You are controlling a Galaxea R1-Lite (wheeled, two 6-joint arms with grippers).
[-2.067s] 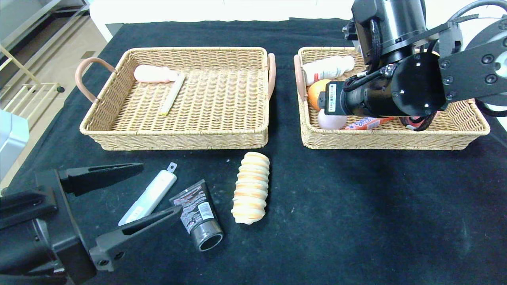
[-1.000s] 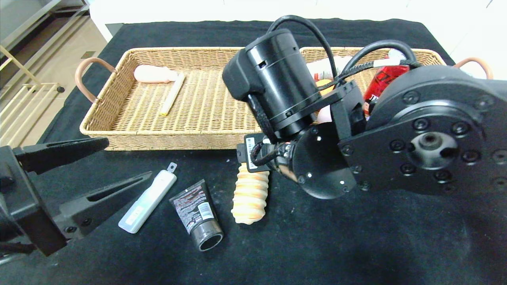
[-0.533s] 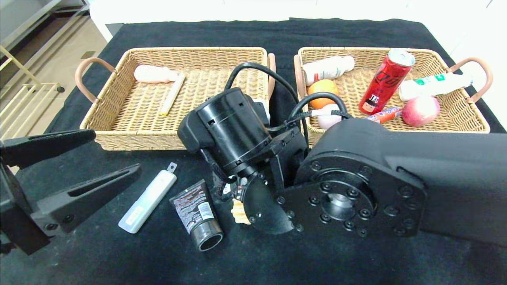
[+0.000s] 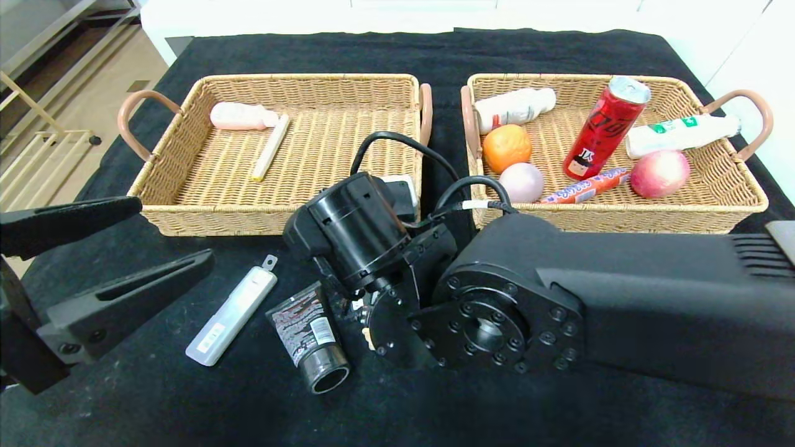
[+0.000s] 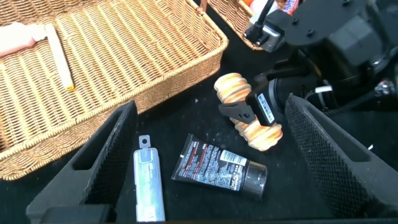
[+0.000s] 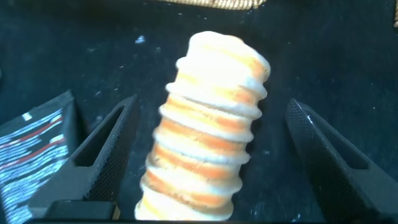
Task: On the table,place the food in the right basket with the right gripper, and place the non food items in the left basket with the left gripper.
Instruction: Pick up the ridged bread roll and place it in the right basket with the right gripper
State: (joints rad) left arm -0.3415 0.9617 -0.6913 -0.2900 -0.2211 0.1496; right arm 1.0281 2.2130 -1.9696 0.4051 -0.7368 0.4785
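The right basket point(image 4: 739, 205) looked well stocked — a red can point(image 4: 605, 129), two white bottles point(image 4: 514, 107), an orange point(image 4: 507, 148), an apple point(image 4: 659, 173), a pale ball and a wrapped sausage lay in it. The left basket point(image 4: 279, 217) held only a pink bottle point(image 4: 241, 116) and a cream stick point(image 4: 269, 148), so that side seemed less far along. On the black table point(image 4: 559, 410) three things were left: the ridged bread roll point(image 6: 208, 127), the dark tube point(image 4: 309, 338) just beside it, and the white utility knife point(image 4: 231, 310). The right gripper point(image 6: 205, 162) hung low with its jaws apart on either side of the roll (not clamped, as far as I could judge). The left gripper point(image 4: 105, 261) hovered spread wide near the knife — two non-food items for it.
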